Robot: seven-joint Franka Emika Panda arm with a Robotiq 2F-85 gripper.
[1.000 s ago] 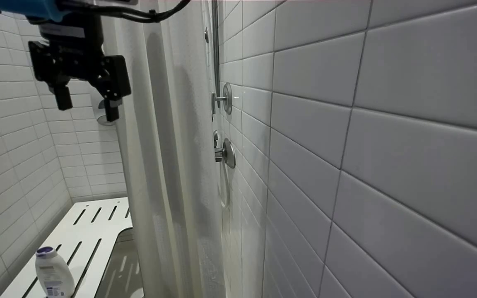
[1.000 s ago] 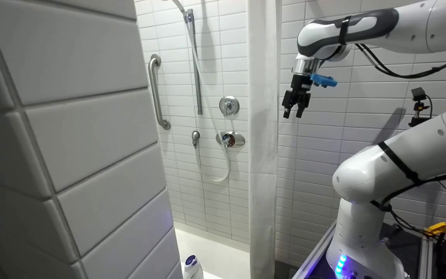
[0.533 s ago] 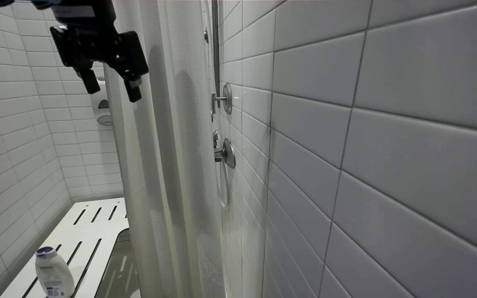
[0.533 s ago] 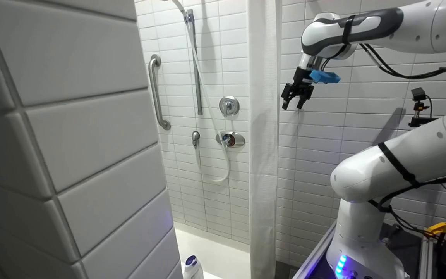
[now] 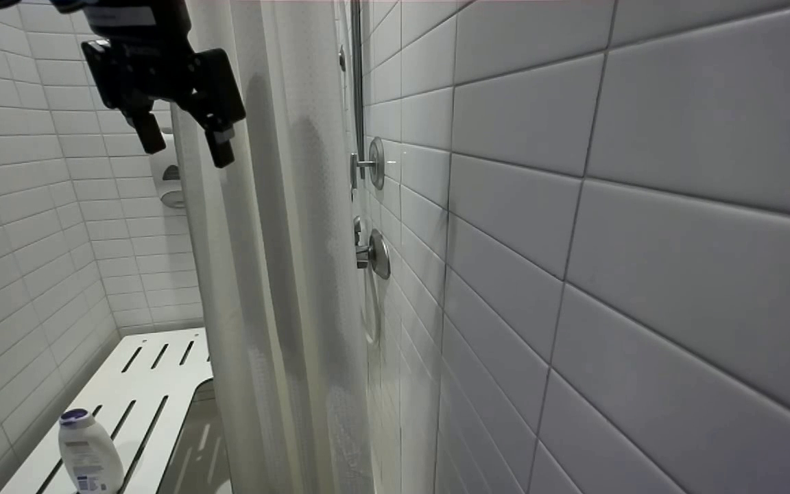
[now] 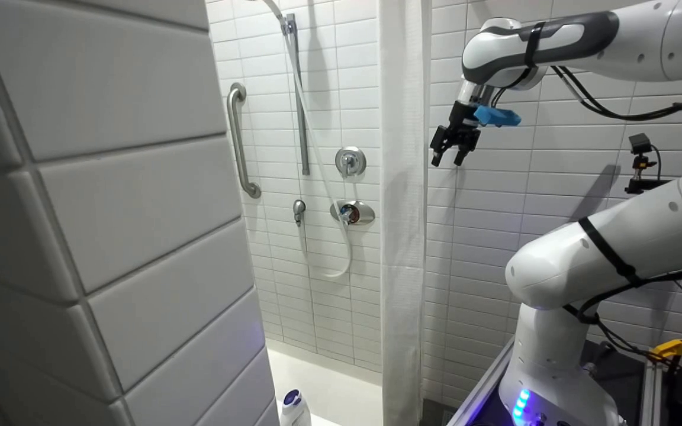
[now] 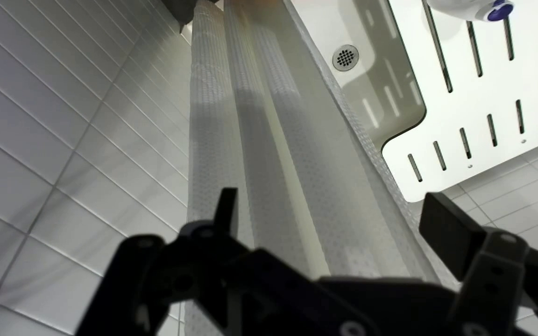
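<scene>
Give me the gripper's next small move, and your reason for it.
I'd probably ease the gripper slightly toward the shower curtain, jaws open. In the wrist view the jaws stand wide apart, holding nothing, and the curtain's folds show through the gap. How far off the fabric is remains hard to judge, so a slow approach seems sensible.

Nothing can be read, tbh; the label (image 5: pixel 86 473) on the bottle (image 5: pixel 90 449), at 8 o'clock in an exterior view, is too blurred.
</scene>
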